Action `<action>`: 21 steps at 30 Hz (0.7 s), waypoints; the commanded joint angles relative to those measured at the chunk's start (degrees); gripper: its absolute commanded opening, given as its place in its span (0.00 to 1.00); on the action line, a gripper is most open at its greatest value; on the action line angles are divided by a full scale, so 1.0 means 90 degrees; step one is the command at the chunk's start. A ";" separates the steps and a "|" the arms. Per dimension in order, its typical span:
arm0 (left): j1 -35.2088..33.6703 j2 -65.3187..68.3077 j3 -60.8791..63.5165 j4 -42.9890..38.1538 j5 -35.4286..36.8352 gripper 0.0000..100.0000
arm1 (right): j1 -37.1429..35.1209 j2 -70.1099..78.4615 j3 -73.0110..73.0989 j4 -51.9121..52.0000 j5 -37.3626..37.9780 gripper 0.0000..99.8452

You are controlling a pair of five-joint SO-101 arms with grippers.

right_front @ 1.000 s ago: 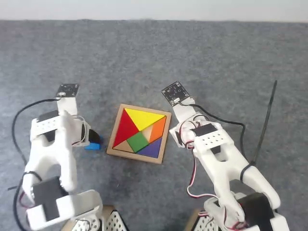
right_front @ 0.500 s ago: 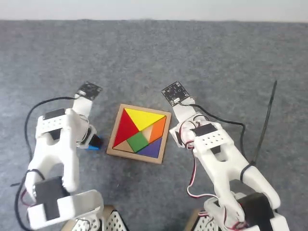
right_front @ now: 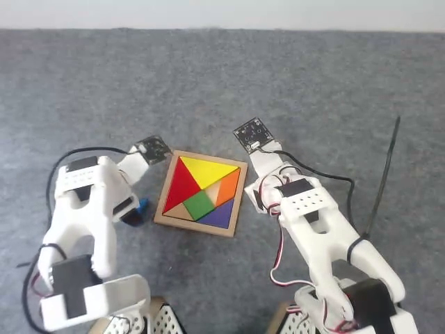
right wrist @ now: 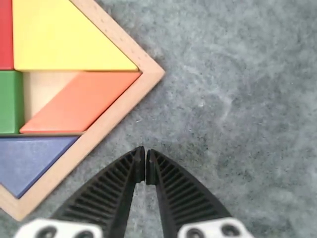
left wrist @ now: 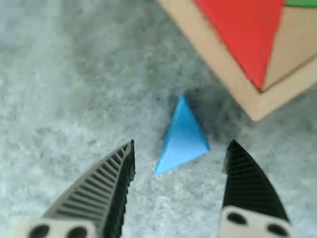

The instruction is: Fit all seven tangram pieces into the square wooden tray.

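The square wooden tray [right_front: 164,218] lies between the two arms, holding red, yellow, orange, green and purple pieces [right_front: 206,171]. A small blue triangle [left wrist: 183,134] lies on the grey mat just off the tray's corner [left wrist: 256,104]; in the high view the blue triangle [right_front: 142,206] peeks out at the tray's left side, partly under the left arm. My left gripper [left wrist: 181,154] hovers open over it, one finger on each side, not touching. My right gripper [right wrist: 145,164] is shut and holds nothing, on the mat just right of the tray's rim [right wrist: 111,117].
Grey felt mat [right_front: 313,83] covers the table, with bare room behind and to the right. A black cable [right_front: 381,182] sticks up beside the right arm. The arm bases [right_front: 97,306] stand at the near edge.
My left arm has swung its wrist toward the tray, from pointing away to angling right over the blue triangle. The right arm and the tray have kept still.
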 commanded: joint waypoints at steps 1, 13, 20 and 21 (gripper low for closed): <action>0.0186 -0.0195 -0.0073 0.0117 -0.0703 0.28 | -0.0034 -0.0347 -0.0039 0.0054 0.0059 0.01; 0.0020 -0.0186 -0.0181 0.0586 -0.2315 0.28 | -0.0044 -0.0347 -0.0039 0.0054 0.0059 0.01; 0.0020 -0.0186 -0.0161 0.0576 -0.2686 0.28 | -0.0073 -0.0347 -0.0049 0.0054 0.0000 0.01; 0.0020 -0.0186 -0.0161 0.0576 -0.2686 0.28 | -0.0132 -0.0347 -0.0049 0.0054 0.0000 0.01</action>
